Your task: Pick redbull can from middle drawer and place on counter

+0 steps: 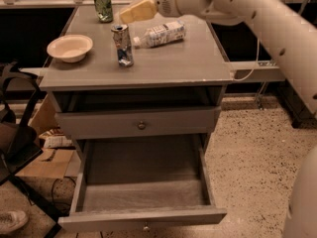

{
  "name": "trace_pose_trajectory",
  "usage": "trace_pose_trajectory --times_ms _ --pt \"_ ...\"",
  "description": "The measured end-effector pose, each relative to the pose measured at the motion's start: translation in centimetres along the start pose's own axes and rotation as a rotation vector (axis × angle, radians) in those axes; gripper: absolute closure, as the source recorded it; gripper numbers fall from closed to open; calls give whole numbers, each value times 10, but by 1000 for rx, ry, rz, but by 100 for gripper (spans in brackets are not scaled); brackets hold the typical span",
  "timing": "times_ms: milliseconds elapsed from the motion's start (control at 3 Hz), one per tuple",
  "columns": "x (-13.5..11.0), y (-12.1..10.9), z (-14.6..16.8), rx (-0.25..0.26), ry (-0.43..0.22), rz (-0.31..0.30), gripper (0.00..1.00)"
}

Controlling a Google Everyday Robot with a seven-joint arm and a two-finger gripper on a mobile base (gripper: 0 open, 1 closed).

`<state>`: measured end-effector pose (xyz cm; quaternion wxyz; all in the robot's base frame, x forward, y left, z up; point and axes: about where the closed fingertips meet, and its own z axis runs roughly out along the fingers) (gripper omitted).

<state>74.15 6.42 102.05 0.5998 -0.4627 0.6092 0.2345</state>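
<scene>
The redbull can (122, 44) stands upright on the counter (168, 63), left of centre, with nothing touching it. My gripper (136, 10) hangs above the back of the counter, up and to the right of the can and apart from it. It holds nothing that I can see. The middle drawer (143, 182) is pulled fully out below, and its grey floor is bare.
A white bowl (70, 47) sits at the counter's left. A green can (103, 5) stands at the back left. A plastic bottle (161, 33) lies on its side behind the redbull can. The upper drawer (141, 125) is shut. Boxes and a black chair frame stand left of the cabinet.
</scene>
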Motion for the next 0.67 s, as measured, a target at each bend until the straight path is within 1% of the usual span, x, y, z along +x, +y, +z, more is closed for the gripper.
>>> trace_pose_trajectory --times_ms 333,667 --pt "-20 -4 -59 -34 34 -143 0" --pt "-29 -4 -123 5 75 -265 0"
